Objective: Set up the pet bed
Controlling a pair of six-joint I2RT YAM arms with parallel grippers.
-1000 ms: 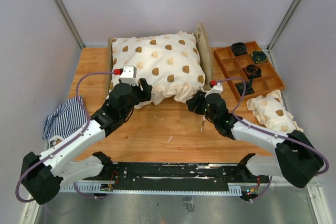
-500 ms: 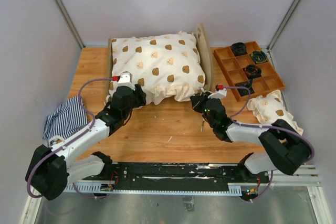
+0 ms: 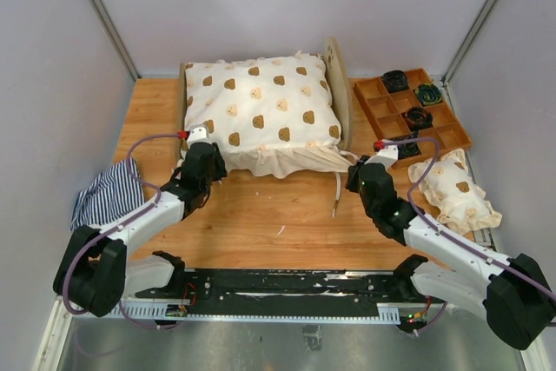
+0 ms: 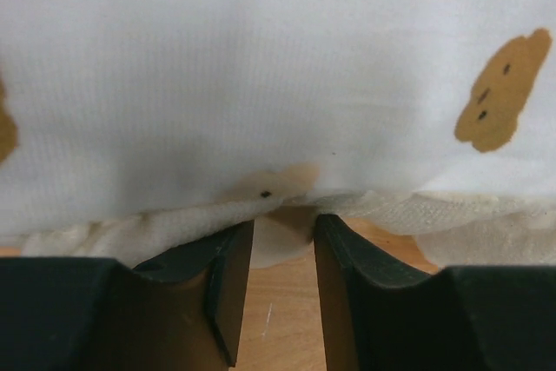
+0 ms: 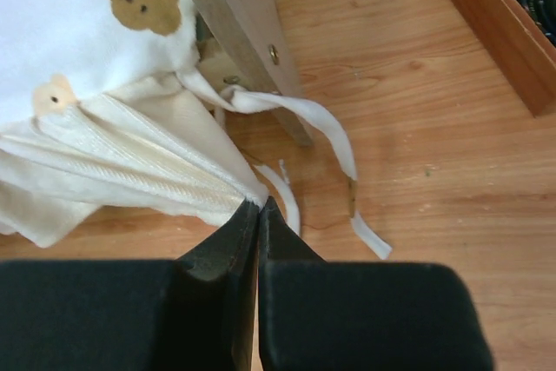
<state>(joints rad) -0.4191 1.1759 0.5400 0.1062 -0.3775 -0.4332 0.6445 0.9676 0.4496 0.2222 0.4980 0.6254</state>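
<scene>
- pet bed (image 3: 338, 97) sits mid-way along the table's (image 3: 261, 210) far edge, mostly buried under a bear-print cushion (image 3: 261, 110)
- right gripper (image 5: 258, 206) is clamped tight on the cushion's cream frill, near right corner
- left gripper (image 4: 284, 230) is at the near left hem, jaws partly apart, fabric flap between them

Overhead camera: above and behind my bases, facing far, taking in the whole table (image 3: 278, 210). Wrist cameras: very close, low, facing far; all share the near edge of the bear-print cushion (image 3: 261, 110).
</scene>
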